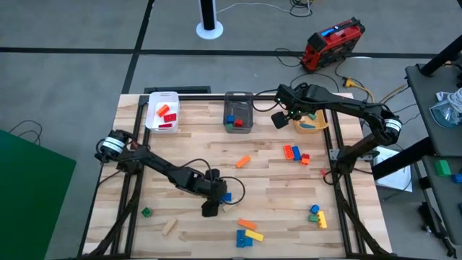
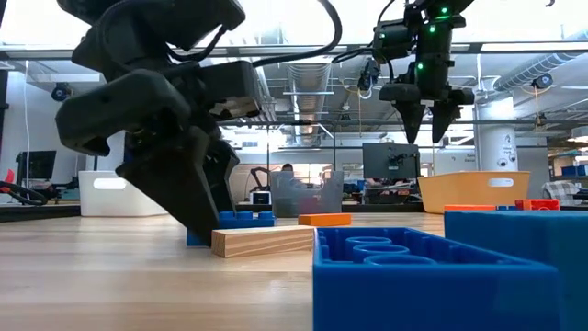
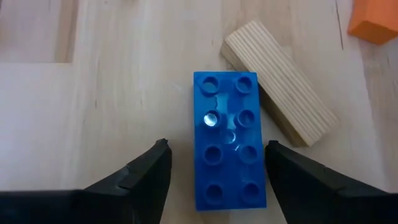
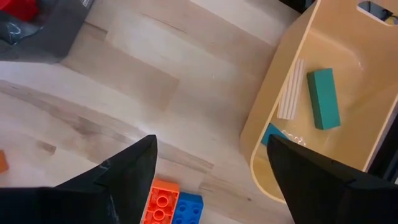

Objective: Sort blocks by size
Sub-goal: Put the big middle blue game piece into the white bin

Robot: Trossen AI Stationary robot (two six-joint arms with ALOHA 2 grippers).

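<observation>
L hand (image 3: pixel 214 171) open astride blue brick (image 3: pixel 227 140).

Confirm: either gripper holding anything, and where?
Nothing held. Left gripper is open astride the blue brick, fingers clear of its long sides. Right gripper is open, empty.

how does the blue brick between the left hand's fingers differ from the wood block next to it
The blue brick is glossy blue plastic with eight studs on top; the wood block is plain pale wood with visible grain and no studs. The brick lies straight between the open fingers of the left hand; the block sits angled outside them, by the brick's far corner. Both are elongated and lie flat on the table.
</observation>
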